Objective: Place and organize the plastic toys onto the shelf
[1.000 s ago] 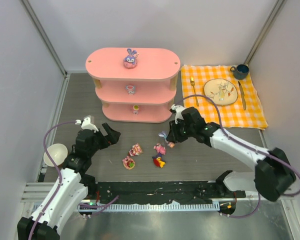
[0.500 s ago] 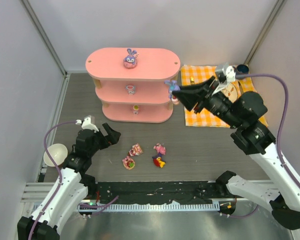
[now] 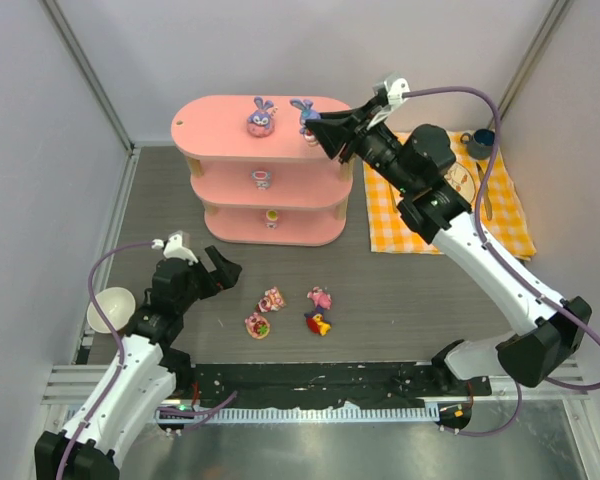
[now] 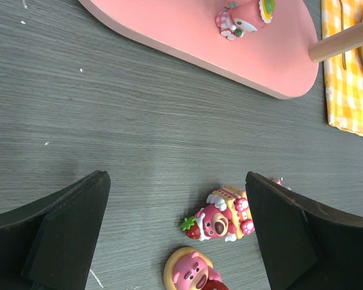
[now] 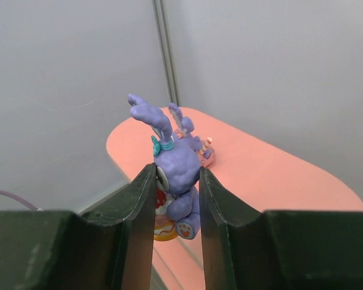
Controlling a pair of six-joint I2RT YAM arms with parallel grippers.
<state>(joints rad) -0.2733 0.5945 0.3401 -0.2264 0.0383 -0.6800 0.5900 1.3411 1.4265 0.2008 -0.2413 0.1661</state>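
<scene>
The pink three-tier shelf (image 3: 210, 130) stands at the back. A purple bunny toy (image 3: 261, 118) sits on its top board, and one small toy stands on the middle tier (image 3: 262, 179) and one on the bottom tier (image 3: 271, 216). My right gripper (image 3: 314, 122) is shut on a second purple bunny (image 5: 176, 163), held just above the right part of the top board (image 5: 272, 175). Several toys lie on the table: a strawberry bear (image 4: 221, 219), a round pink one (image 4: 190, 275), a pink one (image 3: 320, 297) and a red-yellow-purple one (image 3: 318, 323). My left gripper (image 4: 176, 181) hangs open over bare table to the left of the bear.
A white bowl (image 3: 112, 308) sits at the left edge beside my left arm. The orange checked cloth (image 3: 500, 215) at the right carries a plate (image 3: 462, 183), a knife (image 3: 487, 190) and a blue cup (image 3: 479, 142). Grey walls close in the back and sides.
My right arm lifted the purple bunny off the table and swung it up and left to above the shelf's top board. The left arm has not moved.
</scene>
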